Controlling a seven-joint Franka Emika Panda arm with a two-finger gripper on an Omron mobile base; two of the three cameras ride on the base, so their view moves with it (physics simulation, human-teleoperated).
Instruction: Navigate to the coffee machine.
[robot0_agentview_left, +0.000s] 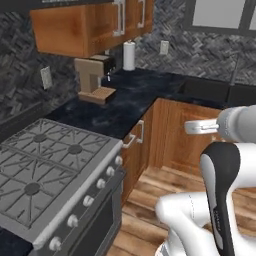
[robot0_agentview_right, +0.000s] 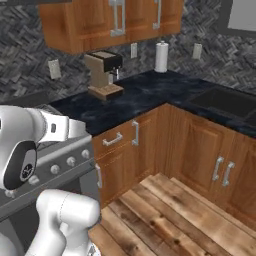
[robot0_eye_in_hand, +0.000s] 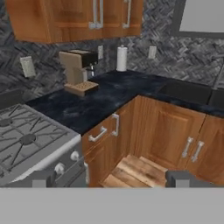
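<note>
Dark marbled countertop (robot0_agentview_left: 125, 102) wrapping an L-shaped corner, backed by grey herringbone tile and topped by wooden wall cabinets (robot0_agentview_right: 107, 20). Coffee machine (robot0_agentview_left: 94, 80) standing on that counter at about 11 o'clock in the left base view, tan body with black head, slatted tray toward the counter's front edge; same machine (robot0_agentview_right: 103, 74) at roughly 11 o'clock in the right base view and (robot0_eye_in_hand: 78, 72) at 10 o'clock in the hand view, tucked under the wall cabinets. Paper towel roll (robot0_agentview_left: 129, 55) upright against the tile, further along the counter at 12 o'clock, well apart from the machine. Gas stove (robot0_agentview_left: 40, 170) with grey grates filling 8 o'clock in the left base view, knobs along its front. Sink (robot0_agentview_right: 225, 102) sunk into the counter at 3 o'clock in the right base view. Wood plank floor below. Gripper (robot0_eye_in_hand: 111, 178) at 6 o'clock of the hand view, finger tips set wide apart, nothing between them, well short of the counter.
</note>
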